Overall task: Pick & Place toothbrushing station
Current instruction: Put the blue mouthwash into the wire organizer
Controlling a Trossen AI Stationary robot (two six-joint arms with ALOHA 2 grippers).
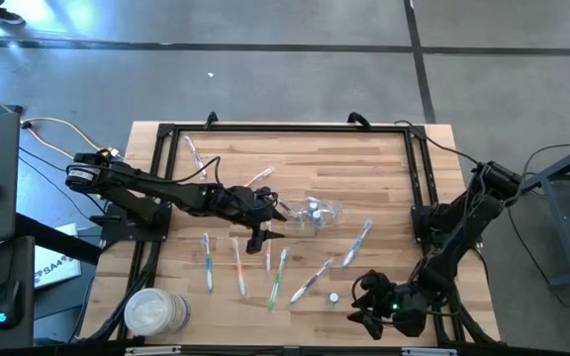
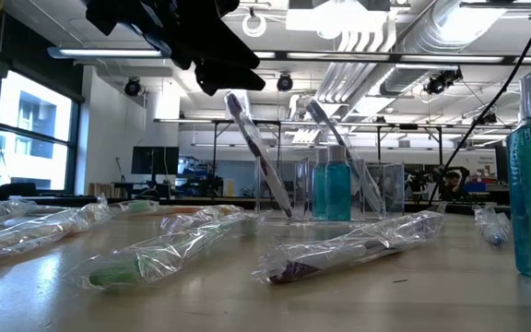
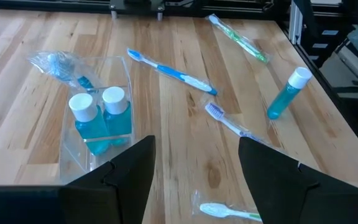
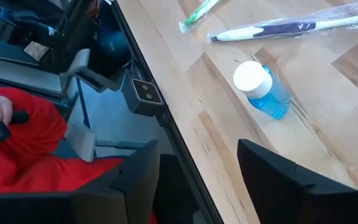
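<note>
The small transparent plastic container [image 3: 98, 118] stands upright on the wooden slatted table [image 1: 384, 168], near its centre. It holds two small bottles of blue liquid with white caps [image 3: 104, 115], side by side and upright. A crumpled clear wrapper with a blue item inside [image 3: 58, 65] lies against the container's far rim; whether it rests inside or just behind cannot be determined.

The left gripper [image 1: 265, 213] hangs just beside the container, on the side toward the left arm's base. Its two dark fingers [image 3: 129, 168] stand well apart with nothing between them.

A third small blue bottle with a white cap [image 4: 261, 88] stands on the table well apart from the container, close to the table's near edge. The right gripper [image 1: 369, 302] sits just beside this bottle at that edge. Its fingers [image 4: 135, 174] are about half open and grip nothing.

Slim wrapped toothbrushes lie loose on the table around the container: a blue-and-white one [image 3: 169, 68] beside it, a green one [image 3: 238, 37] and a white-and-purple one [image 3: 232, 121] between it and the near edge, further ones beyond it.
</note>
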